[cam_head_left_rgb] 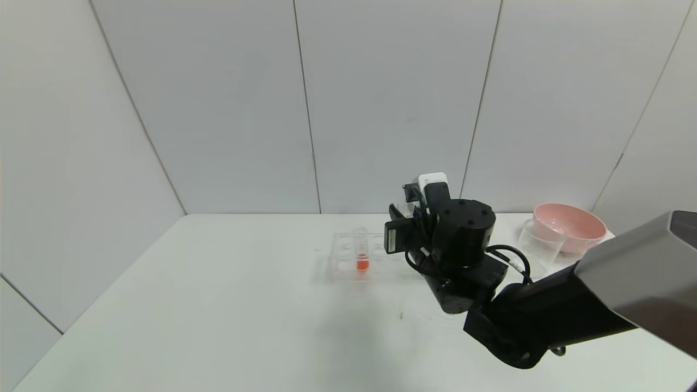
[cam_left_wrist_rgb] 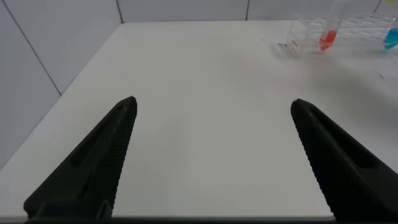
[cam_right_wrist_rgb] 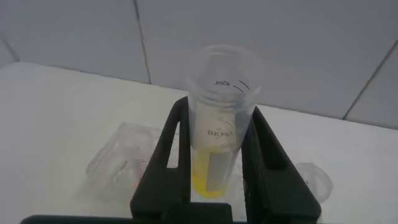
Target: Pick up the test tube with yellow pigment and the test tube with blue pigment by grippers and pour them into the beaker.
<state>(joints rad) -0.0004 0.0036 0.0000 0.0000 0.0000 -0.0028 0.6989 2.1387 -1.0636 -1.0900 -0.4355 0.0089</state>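
Test tube with yellow pigment (upright) between right gripper fingers

**Yellow tube in the claw, blue tube by the rack**

The test tube with yellow pigment stands upright, clamped between black fingers, yellow at its round bottom. The test tube with blue pigment shows cyan beside a red one. The beaker sits clear, touching a pink bowl.

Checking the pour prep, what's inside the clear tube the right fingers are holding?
Yellow liquid sits at the bottom of the clear plastic test tube, clamped between the black right gripper fingers. Above it the tube looks empty; the very bottom is hidden by the gripper body.
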